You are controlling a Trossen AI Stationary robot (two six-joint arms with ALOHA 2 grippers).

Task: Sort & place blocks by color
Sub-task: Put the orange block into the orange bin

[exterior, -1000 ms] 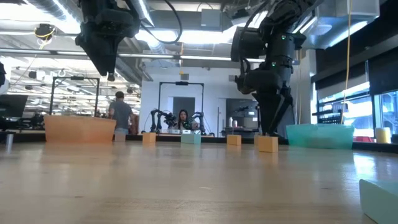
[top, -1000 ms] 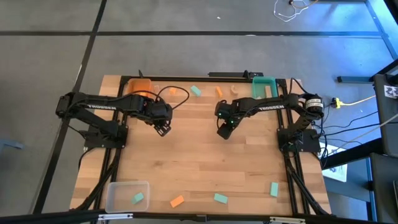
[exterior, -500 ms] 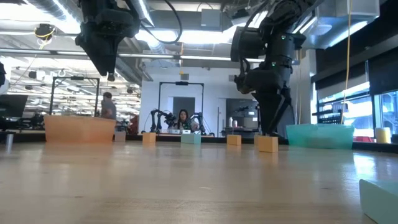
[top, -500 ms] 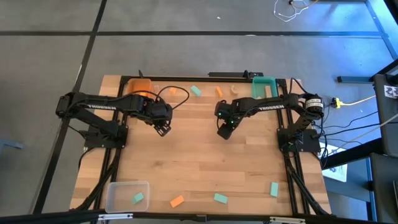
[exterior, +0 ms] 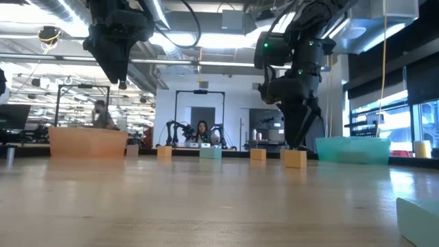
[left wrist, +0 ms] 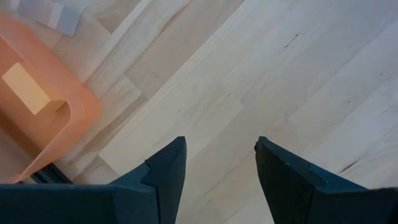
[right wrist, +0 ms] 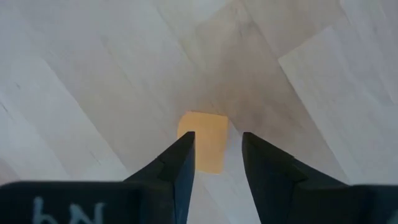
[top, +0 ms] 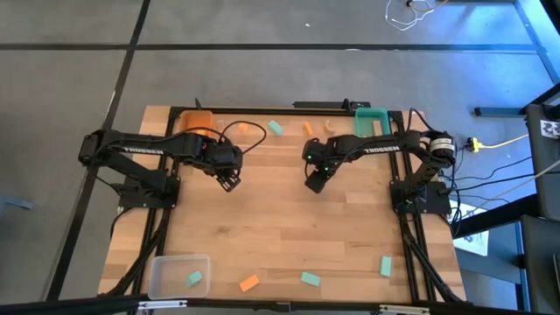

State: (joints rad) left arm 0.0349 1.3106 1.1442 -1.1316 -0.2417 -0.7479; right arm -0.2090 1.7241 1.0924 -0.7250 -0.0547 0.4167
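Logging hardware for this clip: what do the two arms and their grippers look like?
Both arms are black, jointed, with white TROSSEN lettering along the forearm. The left gripper and right gripper each have two dark, wedge-shaped fingers. A black cable loops beside the left arm; a green light glows on the right arm.

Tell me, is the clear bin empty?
No. The clear bin holds one teal block, seen from above.

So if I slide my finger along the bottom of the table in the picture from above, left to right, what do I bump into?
Clear bin with a teal block inside → orange block → teal block → another teal block.
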